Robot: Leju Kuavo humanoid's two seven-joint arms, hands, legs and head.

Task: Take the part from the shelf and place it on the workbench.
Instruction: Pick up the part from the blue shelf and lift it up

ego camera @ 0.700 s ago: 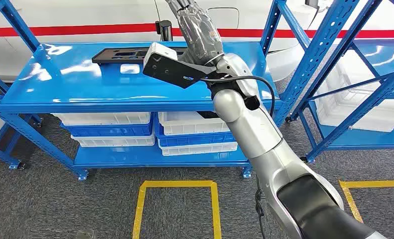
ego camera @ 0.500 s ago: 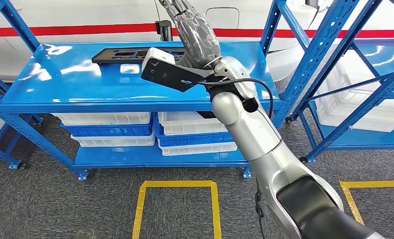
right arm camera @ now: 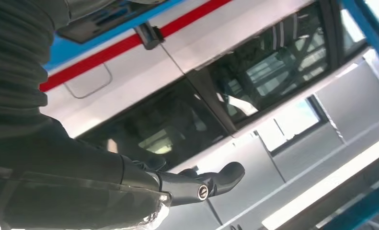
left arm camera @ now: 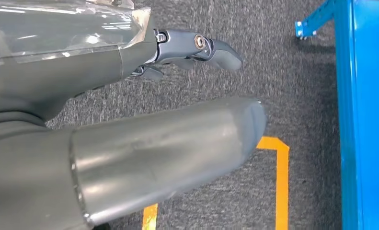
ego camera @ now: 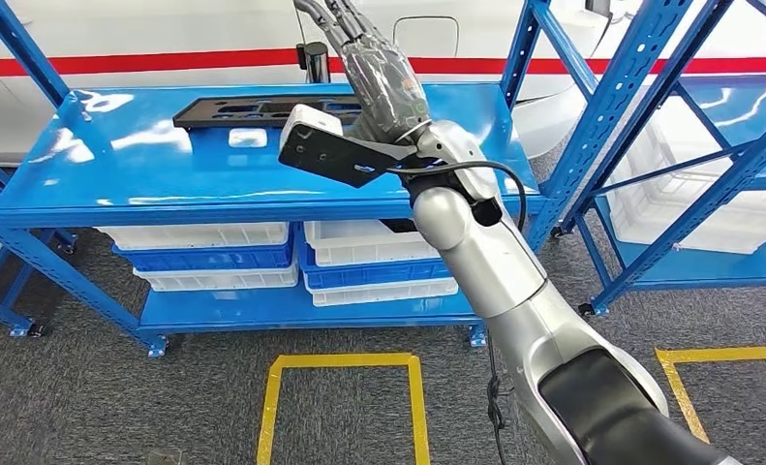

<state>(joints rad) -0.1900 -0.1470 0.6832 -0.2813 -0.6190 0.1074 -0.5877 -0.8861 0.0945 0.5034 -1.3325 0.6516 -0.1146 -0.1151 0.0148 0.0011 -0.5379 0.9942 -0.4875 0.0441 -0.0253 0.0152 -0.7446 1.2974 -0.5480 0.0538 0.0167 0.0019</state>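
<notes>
A long flat black part (ego camera: pixel 253 109) with cut-outs lies along the back of the blue shelf's top level (ego camera: pixel 166 174). My right hand (ego camera: pixel 379 68) is raised above the shelf, just right of the part's end and not touching it, its fingers (ego camera: pixel 325 15) reaching up out of the picture. In the right wrist view this hand (right arm camera: pixel 82 182) has its fingers (right arm camera: pixel 211 179) stretched out with nothing in them, and the white vehicle shows behind it. My left hand (left arm camera: pixel 130 96) hangs over the grey floor, fingers (left arm camera: pixel 197 45) apart and holding nothing.
A small white patch of reflected light lies on the shelf in front of the part. White and blue bins (ego camera: pixel 204 254) fill the lower level. A white vehicle with a red stripe (ego camera: pixel 166 60) stands behind. Another blue rack (ego camera: pixel 669 145) stands right. Yellow floor markings (ego camera: pixel 345 360) lie in front.
My right arm has kept about the same pose over the shelf, and the fingers still leave the picture. The whole view has shifted slightly.
</notes>
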